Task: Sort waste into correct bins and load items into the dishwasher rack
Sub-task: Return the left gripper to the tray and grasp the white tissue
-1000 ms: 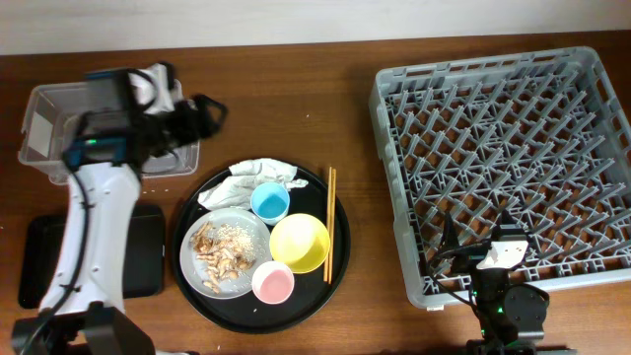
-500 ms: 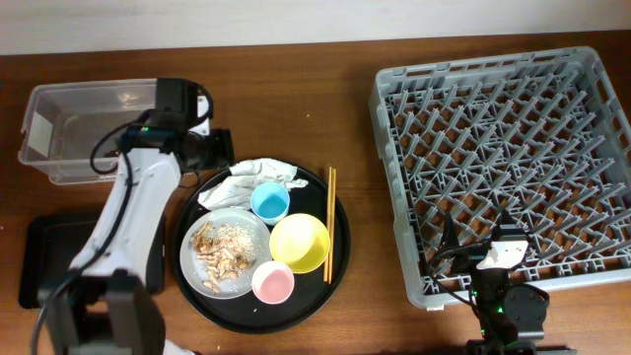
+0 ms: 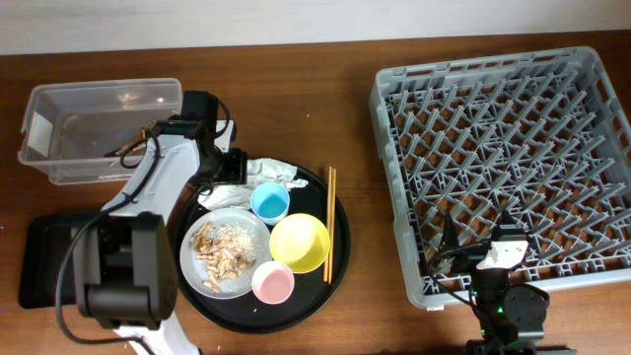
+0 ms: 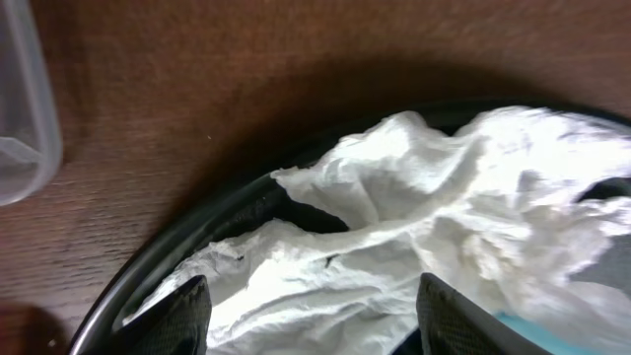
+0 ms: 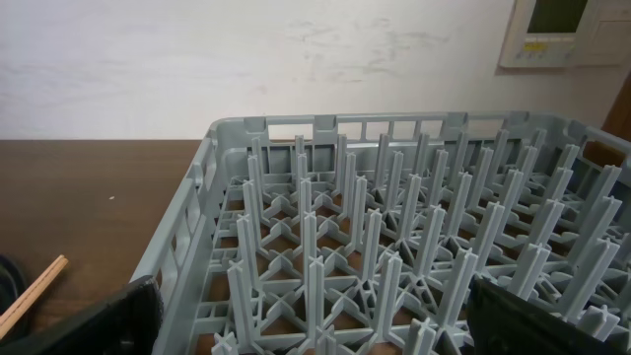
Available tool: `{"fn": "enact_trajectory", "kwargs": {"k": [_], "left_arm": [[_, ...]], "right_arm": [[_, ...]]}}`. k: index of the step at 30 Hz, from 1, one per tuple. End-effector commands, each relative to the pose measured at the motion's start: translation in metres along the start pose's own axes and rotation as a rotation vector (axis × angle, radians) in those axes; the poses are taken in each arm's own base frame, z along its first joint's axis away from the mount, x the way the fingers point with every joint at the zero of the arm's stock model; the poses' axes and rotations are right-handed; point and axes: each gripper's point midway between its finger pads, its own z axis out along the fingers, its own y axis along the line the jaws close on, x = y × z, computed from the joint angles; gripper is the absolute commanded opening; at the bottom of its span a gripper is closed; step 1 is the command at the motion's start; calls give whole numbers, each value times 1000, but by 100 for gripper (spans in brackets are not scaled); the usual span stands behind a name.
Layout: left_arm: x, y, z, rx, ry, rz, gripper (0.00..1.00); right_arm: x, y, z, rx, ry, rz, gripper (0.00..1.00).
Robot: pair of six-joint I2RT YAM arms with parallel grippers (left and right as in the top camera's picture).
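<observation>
Far left of the bench (image 3: 296,79): clear box (image 3: 99,128) is sitting at the far side, with the flat black tray (image 3: 39,266) nearer and partly hidden under the left arm.

Left hand (image 3: 227,168) is hanging over the far-left rim of the round black tray (image 3: 315,296), right at the crumpled napkin (image 3: 261,176). In the left wrist view the two fingers (image 4: 187,316) are standing apart, straddling the white folds of the napkin (image 4: 414,227). Nothing is gripped. I cannot tell whether the fingertips are touching the paper.

On the round tray, the grey plate (image 3: 197,237) is carrying the food scraps (image 3: 222,251). To its right the blue bowl (image 3: 270,202), yellow bowl (image 3: 299,243) and pink bowl (image 3: 273,283) are sitting upright. The chopsticks (image 3: 330,222) are lying along the right edge.

Right side: the dishwasher rack (image 3: 503,158) is holding nothing. Right hand (image 3: 493,258) is resting at its near edge, fingers spread wide and empty.

Step in hand, as I judge it: waste sorting, picking up the napkin. Next move calls for lowering into the bunched middle of the paper, closing firmly, lifting clear of the blue bowl just beside it, then carrying left to a bin. Thin paper could slip or trail.
</observation>
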Motion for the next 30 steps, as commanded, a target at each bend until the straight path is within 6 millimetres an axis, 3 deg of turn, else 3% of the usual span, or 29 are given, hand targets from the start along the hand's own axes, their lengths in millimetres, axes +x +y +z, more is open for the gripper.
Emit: {"fn": "enact_trajectory", "kwargs": {"k": [1,7,14,17,21,23,27,30], "left_arm": [[7,4,17,-17,48,19,66],[7,19,21,-100,56,20,66],[10,20,28,-103,70,19,51],[15,21,35,-104,95,18,49],[16,21,35,-104,102,17,15],[17,21,32,-104,103,17,2],[11,19,12,-102,73,18,1],[1,12,-18,-81,23,8,1]], "right_arm": [[3,-3,0,15,4,5,99],[3,-3,0,15,4,6,99],[3,-3,0,15,4,5,99],[3,-3,0,15,4,6,99],[3,-3,0,15,4,6,99],[3,-3,0,15,4,6,99],[3,-3,0,15,4,6,99],[3,-3,0,15,4,6,99]]}}
